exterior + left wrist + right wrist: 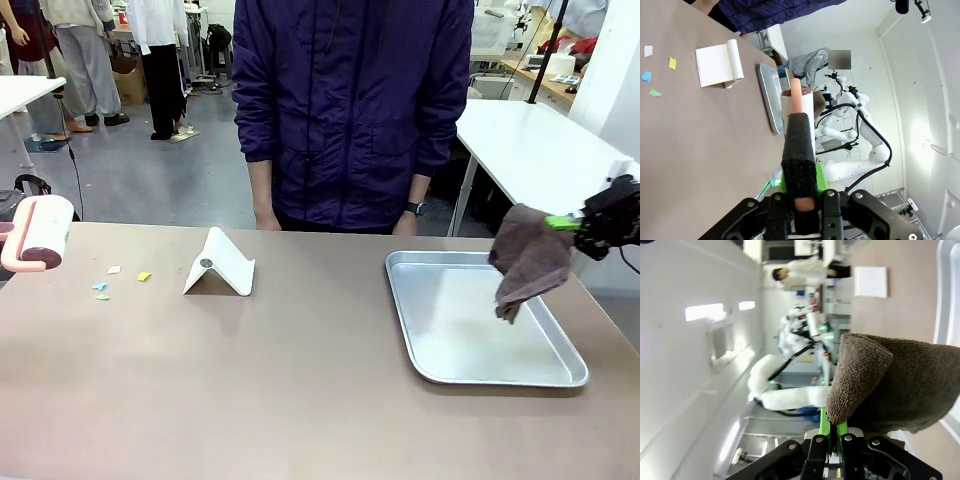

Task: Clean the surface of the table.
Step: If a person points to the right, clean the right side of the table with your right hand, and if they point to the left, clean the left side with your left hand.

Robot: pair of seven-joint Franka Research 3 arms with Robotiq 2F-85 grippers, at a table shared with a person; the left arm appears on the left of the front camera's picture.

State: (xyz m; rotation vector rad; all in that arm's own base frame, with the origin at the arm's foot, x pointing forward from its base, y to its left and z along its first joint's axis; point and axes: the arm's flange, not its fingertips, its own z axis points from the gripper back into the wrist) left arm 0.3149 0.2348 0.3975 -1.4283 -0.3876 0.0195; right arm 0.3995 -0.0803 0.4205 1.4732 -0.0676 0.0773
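Observation:
The tan-brown table (300, 380) carries several small coloured paper scraps (120, 278) at its left. Above the table's left edge hangs a lint roller (42, 232) with a white roll and a pink handle. In the left wrist view my left gripper (801, 187) is shut on that pink handle, with the roll (797, 112) pointing away and the scraps (650, 70) far off. My right gripper (585, 224) is shut on a brown cloth (530, 262), which dangles over the right part of a silver tray (440, 330). The right wrist view shows the cloth (890, 385) pinched between the right gripper's (834, 432) green pads.
A white folded stand (220, 266) sits on the table between the scraps and the tray. A person in a dark blue jacket (350, 110) stands at the far edge, hands down. A white-topped table (530, 140) lies behind at the right.

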